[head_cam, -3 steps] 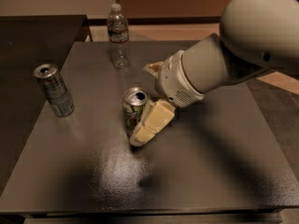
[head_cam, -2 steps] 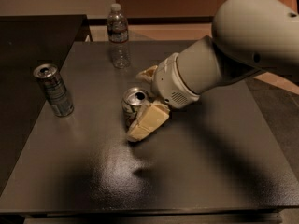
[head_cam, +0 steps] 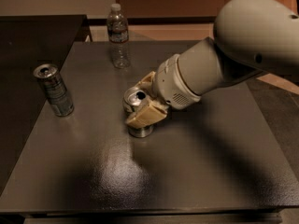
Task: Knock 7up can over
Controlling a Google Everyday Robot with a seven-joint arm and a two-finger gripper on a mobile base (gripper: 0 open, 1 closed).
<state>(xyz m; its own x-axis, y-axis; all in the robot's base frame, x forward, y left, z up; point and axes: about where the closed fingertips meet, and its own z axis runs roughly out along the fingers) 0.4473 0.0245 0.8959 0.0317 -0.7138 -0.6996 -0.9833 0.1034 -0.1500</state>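
Centre of frame, on the dark worktop (head_cam: pixel 201 171): 7up can (head_cam: pixel 135 98), roughly upright, caught between the parted fingers (head_cam: pixel 145 115) of the tool (head_cam: pixel 141 100) (near one lying across its side). Striped can (head_cam: pixel 53 90) left, bottle (head_cam: pixel 119 36) upper left.

You look down from one high camera set above the near edge of the dark table (head_cam: pixel 187 171), facing across it toward the far wall. The view is close enough that the tabletop fills most of the frame. The arm (head_cam: pixel 224 64) enters from the upper right. The gripper (head_cam: pixel 140 101) sits mid-frame at the 7up can (head_cam: pixel 140 130), and the plastic bottle (head_cam: pixel 119 36) marks the far edge.
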